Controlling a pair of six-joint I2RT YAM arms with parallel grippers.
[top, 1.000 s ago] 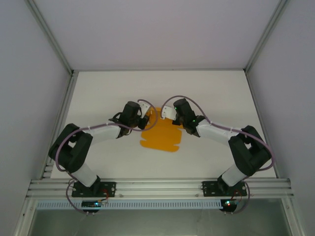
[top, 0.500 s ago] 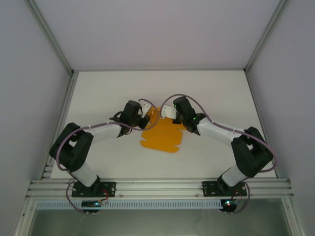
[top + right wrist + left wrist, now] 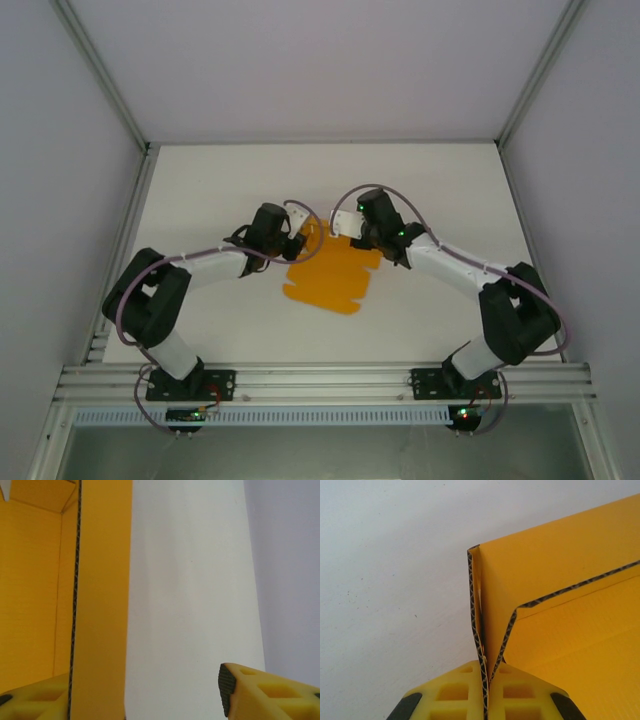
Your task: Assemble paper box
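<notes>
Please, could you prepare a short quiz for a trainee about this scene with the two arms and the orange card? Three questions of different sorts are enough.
1. True or false: the left tool is shut on folded card of the paper box.
2. Choose one. The right tool is: A) shut on the box's edge; B) open, with its fingers wide apart; C) shut on nothing.
3. Fill in: the box lies on a ___ table between the two arms.

Key: 1 true; 2 B; 3 white.
</notes>
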